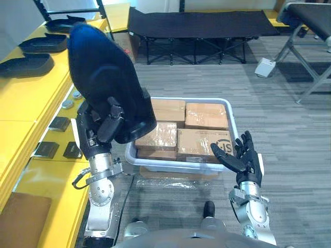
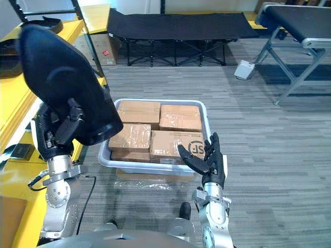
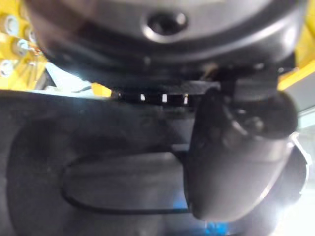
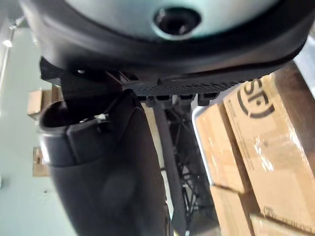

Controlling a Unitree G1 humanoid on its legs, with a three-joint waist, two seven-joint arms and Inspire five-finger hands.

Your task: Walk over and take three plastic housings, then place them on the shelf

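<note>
The left hand grips a big black plastic housing by its lower edge, holding it upright beside the yellow shelf, where more black housings lie. The right hand hangs open, fingers spread, above a grey bin of cardboard boxes.

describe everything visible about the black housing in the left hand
The black housing is a smooth, glossy, rounded shell, plastic by its look, with a faint oval line on its face. It stands upright, slightly tilted, held in the air by the left hand, whose thumb clamps its lower edge. Nothing else touches it.
</note>
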